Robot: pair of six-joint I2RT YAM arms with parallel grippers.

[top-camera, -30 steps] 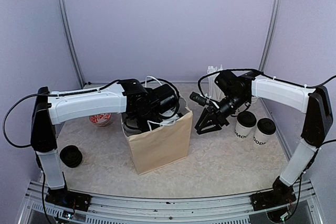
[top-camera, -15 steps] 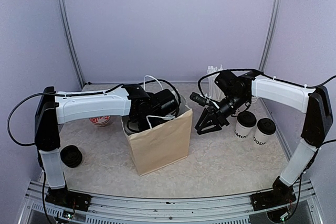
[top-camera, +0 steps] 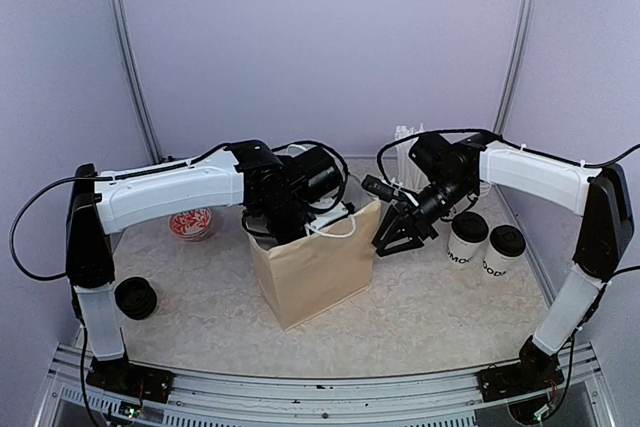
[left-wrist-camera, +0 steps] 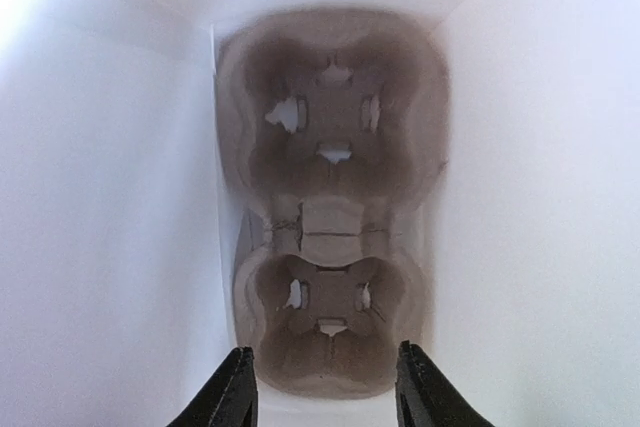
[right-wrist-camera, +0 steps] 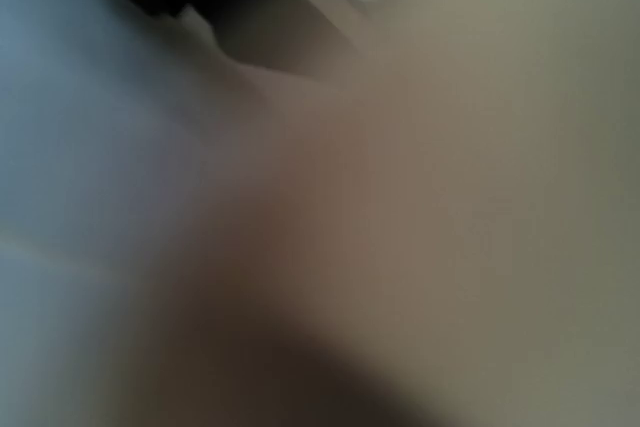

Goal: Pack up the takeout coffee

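Brown paper bag (top-camera: pixel 315 272) stands upright in the middle of the table (top-camera: pixel 430 312), its mouth open; the left arm reaches over it from the left and points down into the mouth. In the left wrist view the left gripper (left-wrist-camera: pixel 325 387) hangs inside the bag between white inner walls; its two black fingers (left-wrist-camera: pixel 232 392) are moderately apart and hold nothing. Under them, on the bottom of the bag, lies a grey-brown moulded cup carrier (left-wrist-camera: pixel 330 207); two of its round wells are in full view.

The right gripper (top-camera: pixel 398 234) is just beside the upper right edge of the bag, with its fingers partly open and nothing between them; I cannot tell if it touches the paper. The right wrist view is blurred and shows a brown surface very near, with grey at the left and something black and white at the top.

The takeout coffee stands on the table at the right, outside the bag, just behind the right gripper; the inner cup (top-camera: pixel 466 240) and the outer cup (top-camera: pixel 503 250) stand upright side by side, each white with a black lid and black letters.

A red patterned bowl (top-camera: pixel 190 223) sits at the left behind the left arm.
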